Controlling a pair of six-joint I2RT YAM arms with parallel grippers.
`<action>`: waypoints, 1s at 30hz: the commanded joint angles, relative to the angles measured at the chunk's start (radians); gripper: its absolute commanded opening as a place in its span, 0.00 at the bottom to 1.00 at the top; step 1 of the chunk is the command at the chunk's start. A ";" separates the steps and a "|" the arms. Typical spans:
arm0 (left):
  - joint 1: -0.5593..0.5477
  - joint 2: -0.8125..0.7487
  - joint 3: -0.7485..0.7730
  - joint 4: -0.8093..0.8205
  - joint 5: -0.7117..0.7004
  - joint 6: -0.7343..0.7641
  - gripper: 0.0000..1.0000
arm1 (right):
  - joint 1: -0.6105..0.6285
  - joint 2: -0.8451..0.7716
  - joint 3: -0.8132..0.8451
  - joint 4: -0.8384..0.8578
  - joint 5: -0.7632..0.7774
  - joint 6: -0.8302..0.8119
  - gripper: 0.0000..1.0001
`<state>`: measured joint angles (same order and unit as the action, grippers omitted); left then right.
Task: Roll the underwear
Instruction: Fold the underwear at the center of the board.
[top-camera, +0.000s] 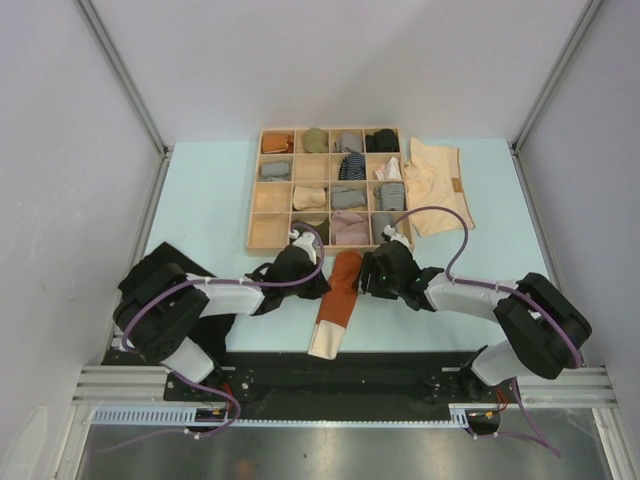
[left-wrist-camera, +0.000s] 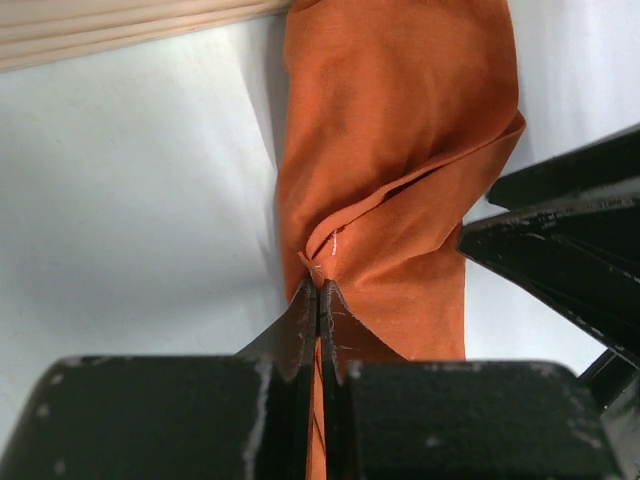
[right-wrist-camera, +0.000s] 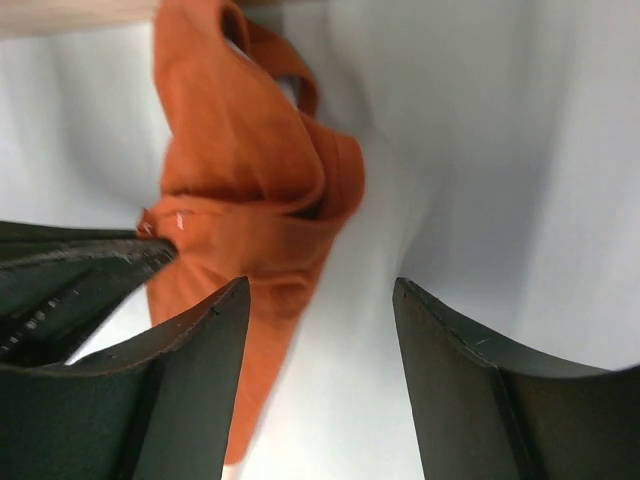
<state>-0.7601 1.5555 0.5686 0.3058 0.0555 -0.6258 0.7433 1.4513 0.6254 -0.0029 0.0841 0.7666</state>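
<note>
Lying as a long narrow strip on the pale blue table (top-camera: 200, 210), the rust-orange underwear (top-camera: 342, 290) runs from just in front of the wooden divided tray (top-camera: 268, 230) down to the near edge of the table, where its pale end (top-camera: 325, 342) almost reaches the black base rail (top-camera: 330, 365).

Only the top view shows this whole length. It also shows the pale cream underwear (top-camera: 435, 185) with its small tan label (top-camera: 456, 184), spread flat just beside the right wall of the tray, and the small cloth bundles in the tray compartments.

The left wrist view shows what the top view hides under the arms. The left gripper (left-wrist-camera: 318, 300) has its fingers pressed together and pinches a fold at the left edge of the orange cloth, where the fabric is turned over on itself. The black fingers of the other arm stand close at the right side of this view.

In the right wrist view, the right gripper (right-wrist-camera: 320, 330) is spread wide and holds nothing. One finger (right-wrist-camera: 190, 350) hangs over the orange cloth; the other (right-wrist-camera: 460, 370) is over bare table. I cannot tell if they touch the surface.

The two grippers stand on either side of the strip, close to the front rim of the tray, so there is little room beyond them. Bare table lies to the left of the strip and to its right.
</note>
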 joint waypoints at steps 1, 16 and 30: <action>0.008 0.002 -0.003 0.030 0.003 0.029 0.00 | -0.009 0.056 0.025 0.101 -0.009 -0.027 0.64; 0.008 -0.049 0.042 -0.065 -0.022 0.051 0.38 | -0.013 0.178 0.100 0.103 0.020 -0.081 0.12; -0.022 -0.348 -0.160 -0.160 0.030 -0.159 0.63 | -0.012 0.241 0.197 0.046 0.068 -0.118 0.00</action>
<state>-0.7593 1.2610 0.4774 0.1661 0.0452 -0.6727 0.7353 1.6566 0.7769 0.0563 0.0994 0.6819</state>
